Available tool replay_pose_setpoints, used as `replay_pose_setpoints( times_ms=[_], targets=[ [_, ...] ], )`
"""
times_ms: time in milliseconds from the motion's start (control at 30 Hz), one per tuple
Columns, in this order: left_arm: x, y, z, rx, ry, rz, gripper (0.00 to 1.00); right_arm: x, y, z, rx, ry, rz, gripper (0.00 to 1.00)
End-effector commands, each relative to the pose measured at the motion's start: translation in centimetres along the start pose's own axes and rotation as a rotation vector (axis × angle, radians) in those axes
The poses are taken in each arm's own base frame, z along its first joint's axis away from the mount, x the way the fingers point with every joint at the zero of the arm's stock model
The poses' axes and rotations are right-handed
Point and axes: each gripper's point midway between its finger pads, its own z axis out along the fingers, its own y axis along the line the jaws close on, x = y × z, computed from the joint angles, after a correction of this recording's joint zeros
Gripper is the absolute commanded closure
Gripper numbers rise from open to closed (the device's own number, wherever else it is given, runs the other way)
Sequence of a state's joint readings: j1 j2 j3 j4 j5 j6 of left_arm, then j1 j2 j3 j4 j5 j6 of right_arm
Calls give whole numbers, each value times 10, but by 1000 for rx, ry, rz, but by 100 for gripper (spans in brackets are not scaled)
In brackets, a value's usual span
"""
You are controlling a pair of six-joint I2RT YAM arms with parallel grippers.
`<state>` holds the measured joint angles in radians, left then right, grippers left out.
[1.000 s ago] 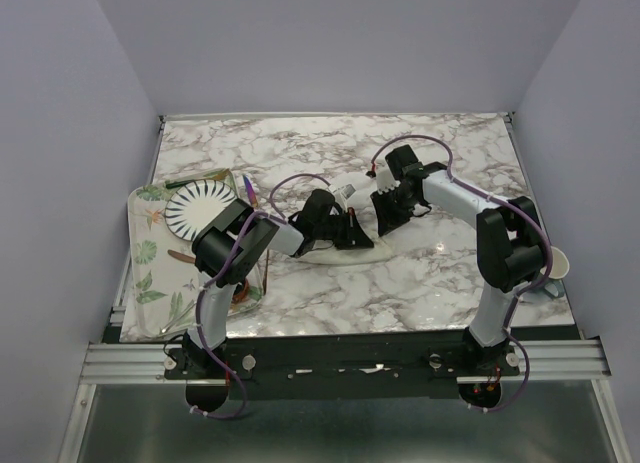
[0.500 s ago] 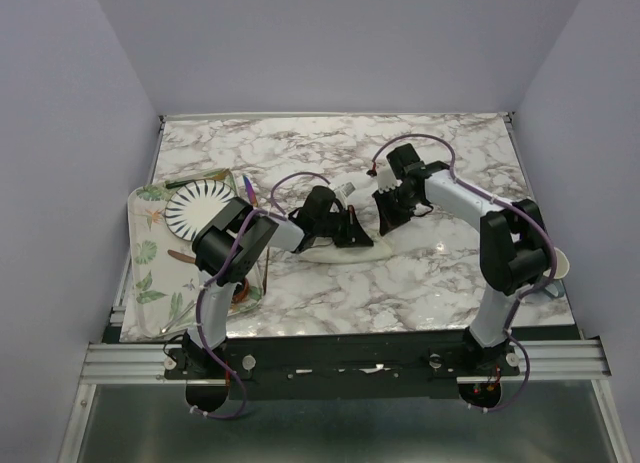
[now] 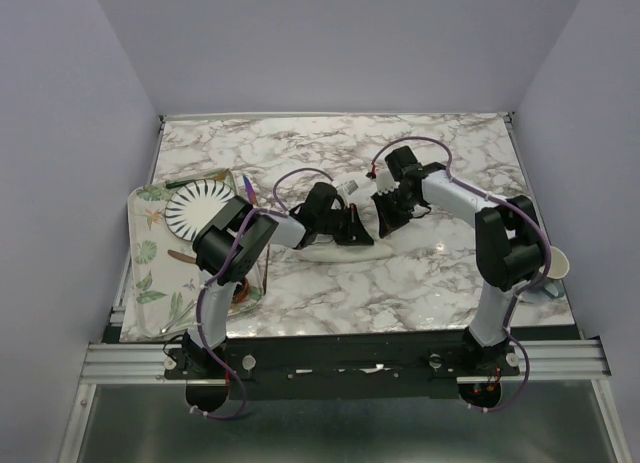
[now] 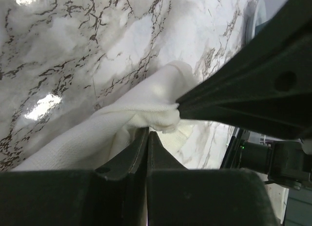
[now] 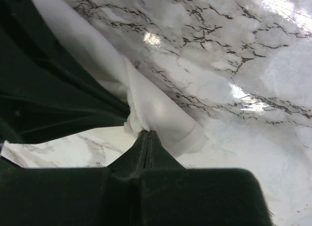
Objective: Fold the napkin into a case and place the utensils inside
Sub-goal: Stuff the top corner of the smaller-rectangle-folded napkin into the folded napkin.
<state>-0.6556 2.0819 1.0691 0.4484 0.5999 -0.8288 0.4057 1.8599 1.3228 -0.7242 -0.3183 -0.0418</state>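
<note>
On the table (image 3: 450, 273), left gripper (image 4: 147, 132) pinches the napkin (image 4: 122, 113); right gripper (image 5: 147, 133) too.

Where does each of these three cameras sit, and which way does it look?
Top view: fixed above and behind the arms, looking down on the table; both arms show, bases nearest.
Left wrist: rides the left arm, looking along the left tool at the napkin it pinches.
Right wrist: rides the right arm, looking along the right tool, also pinching the napkin.
Shared: both wrist views show the same napkin on the marble table.
</note>
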Motion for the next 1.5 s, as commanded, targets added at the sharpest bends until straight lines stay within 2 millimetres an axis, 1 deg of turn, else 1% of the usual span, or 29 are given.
replay_pose_setpoints(
  times_ms=[0, 67, 200, 333, 433, 467, 533, 567, 733, 767, 967, 1033, 1067, 1100, 1167, 1267, 1333, 1367, 1433, 1467],
  targets=[
    [1, -6, -8, 61, -14, 26, 89, 9, -16, 14, 77, 42, 20, 99],
    [-4, -18, -15, 97, -30, 31, 89, 9, -18, 15, 84, 45, 24, 99],
    [-9, -35, -20, 150, -54, 15, 88, 6, -14, 11, 69, 28, 38, 99],
    [-14, -39, -18, 159, -68, -9, 87, 1, -11, 4, 58, 2, 40, 99],
    [-15, -39, -12, 162, -70, -17, 86, -1, -8, 1, 44, -8, 38, 100],
    [-13, -35, -8, 154, -63, -25, 86, -1, -7, 1, 42, -6, 40, 100],
    [-14, -31, -3, 134, -62, -42, 86, -3, -4, -1, 33, -11, 68, 99],
    [-11, -23, 2, 115, -52, -57, 86, -4, -3, -1, 27, -14, 70, 100],
    [-6, -4, 14, 55, -27, -97, 88, -9, 9, -11, -18, -47, 70, 99],
    [-3, 3, 17, 37, -16, -106, 88, -9, 9, -12, -21, -48, 71, 99],
    [13, 25, 19, -42, 36, -135, 89, -10, 16, -14, -53, -59, 75, 99],
    [12, 27, 17, -31, 30, -154, 89, -3, 14, -10, -53, -37, 83, 99],
    [7, 22, 15, -10, 18, -159, 87, 2, 12, -5, -46, -18, 84, 99],
    [-1, 11, 13, 46, -6, -160, 86, 6, 9, -1, -35, -5, 85, 99],
    [-6, -3, 8, 108, -12, -162, 83, 20, -1, 11, 3, 45, 96, 99],
    [-16, -27, -3, 185, -11, -162, 78, 31, -11, 21, 41, 84, 105, 100],
    [-21, -34, -11, 205, -22, -160, 76, 34, -16, 27, 56, 99, 107, 99],
    [-25, -44, -17, 220, -31, -141, 75, 35, -17, 28, 58, 100, 110, 100],
    [-27, -49, -23, 226, -29, -135, 74, 36, -19, 31, 61, 104, 109, 99],
    [-32, -54, -30, 231, -41, -124, 74, 36, -19, 32, 61, 106, 106, 99]
  ],
)
